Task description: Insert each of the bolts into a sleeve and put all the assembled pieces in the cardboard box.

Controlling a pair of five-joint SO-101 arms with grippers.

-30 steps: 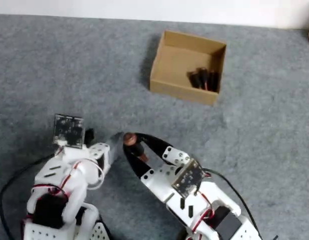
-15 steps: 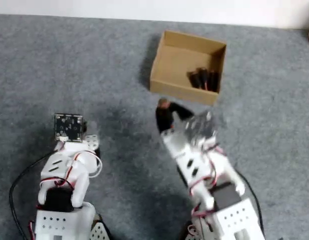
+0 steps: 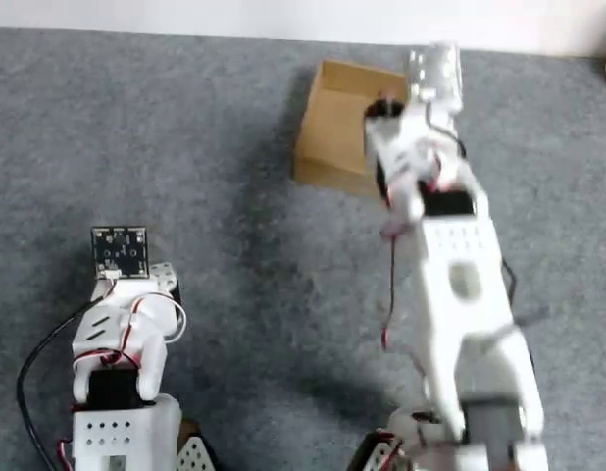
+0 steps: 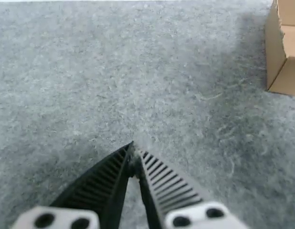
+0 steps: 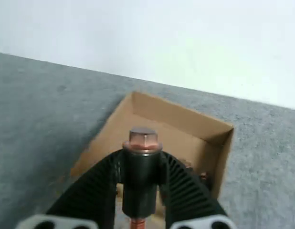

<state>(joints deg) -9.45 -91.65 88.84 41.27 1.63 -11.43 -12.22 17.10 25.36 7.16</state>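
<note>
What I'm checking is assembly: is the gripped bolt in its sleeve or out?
In: the bolt head caps the sleeve, its tip showing underneath.

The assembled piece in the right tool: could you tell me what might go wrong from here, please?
1. The right tool grips the sleeve upright, bolt head up; released so, it could land on end and topple or bounce against a wall of the cardboard box.
2. The box's near rim is hidden behind the tool, so an early release might drop the piece on the rim or outside.
</note>
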